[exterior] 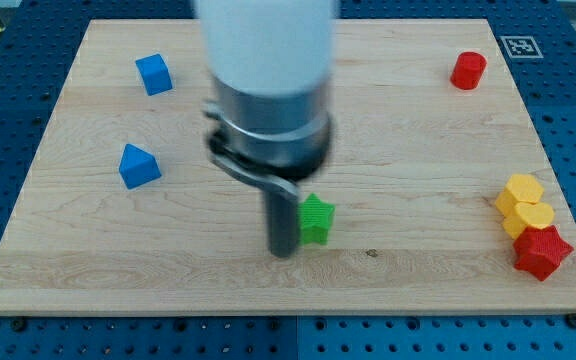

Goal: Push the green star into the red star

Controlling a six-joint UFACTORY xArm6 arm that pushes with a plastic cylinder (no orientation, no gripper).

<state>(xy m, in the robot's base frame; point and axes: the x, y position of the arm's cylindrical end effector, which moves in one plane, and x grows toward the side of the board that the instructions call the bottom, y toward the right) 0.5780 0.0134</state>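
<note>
Tip touching green star's left

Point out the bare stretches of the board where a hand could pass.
Free: the stretch from the green star rightward to the red star, and below the red cylinder. Crowded: the right edge, where two yellow blocks touch the red star, and around my tip beside the green star.
</note>
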